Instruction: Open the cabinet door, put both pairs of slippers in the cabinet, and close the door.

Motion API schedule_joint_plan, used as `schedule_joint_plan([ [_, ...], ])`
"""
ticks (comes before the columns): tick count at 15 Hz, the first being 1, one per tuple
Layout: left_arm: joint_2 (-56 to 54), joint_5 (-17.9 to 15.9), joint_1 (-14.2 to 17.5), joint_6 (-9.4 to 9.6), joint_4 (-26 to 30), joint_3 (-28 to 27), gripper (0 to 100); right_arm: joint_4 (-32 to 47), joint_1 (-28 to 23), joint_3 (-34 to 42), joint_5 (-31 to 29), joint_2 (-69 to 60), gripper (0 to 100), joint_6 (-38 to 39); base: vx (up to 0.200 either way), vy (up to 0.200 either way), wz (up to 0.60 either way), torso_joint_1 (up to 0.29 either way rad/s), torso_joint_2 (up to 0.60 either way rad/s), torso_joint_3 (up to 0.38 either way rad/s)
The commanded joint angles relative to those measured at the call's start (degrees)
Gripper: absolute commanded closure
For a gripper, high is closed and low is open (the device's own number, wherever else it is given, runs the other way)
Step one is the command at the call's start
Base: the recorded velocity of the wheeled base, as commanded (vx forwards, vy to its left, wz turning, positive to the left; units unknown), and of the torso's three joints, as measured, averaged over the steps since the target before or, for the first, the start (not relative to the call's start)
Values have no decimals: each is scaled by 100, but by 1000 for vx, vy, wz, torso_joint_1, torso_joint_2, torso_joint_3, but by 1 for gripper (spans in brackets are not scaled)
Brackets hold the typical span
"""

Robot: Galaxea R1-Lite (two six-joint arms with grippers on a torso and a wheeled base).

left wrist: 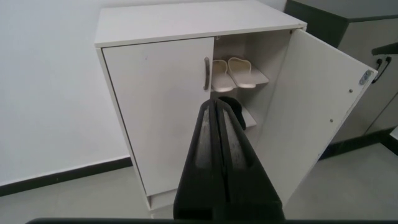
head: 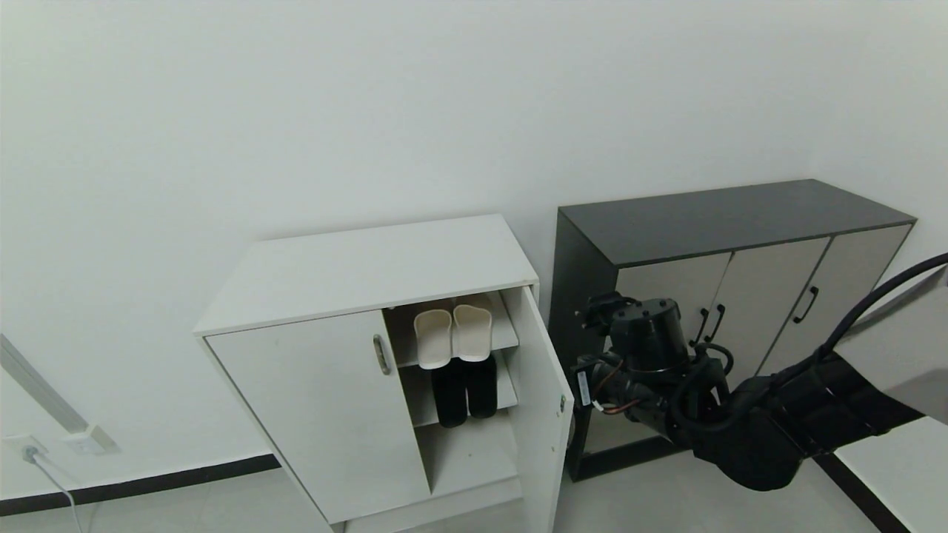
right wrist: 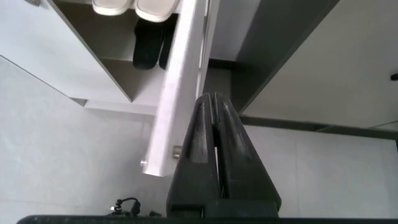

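I see the white cabinet (head: 370,266) against the wall, its left door (head: 318,414) shut and its right door (head: 541,414) swung open. Inside, the white slippers (head: 452,335) sit on the top shelf and the black slippers (head: 465,391) on the shelf just below. My left end effector (left wrist: 217,107) has its fingers together and hangs in front of the opening, apart from it. My right end effector (right wrist: 215,102), fingers together too, sits just beside the open door's outer side; I can't tell contact. The dark cabinet (head: 726,215) stands right of it.
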Motion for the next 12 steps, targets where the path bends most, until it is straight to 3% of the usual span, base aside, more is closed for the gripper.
schedule_joint_plan([
  [1,7,0,-1,-4,0,1,100,-27,7,-2,19,147,100,5,0,0,0,0,0,0],
  [12,7,0,-1,-4,0,1,100,-835,358,174,502,375,100,49,0,0,0,0,0,0],
])
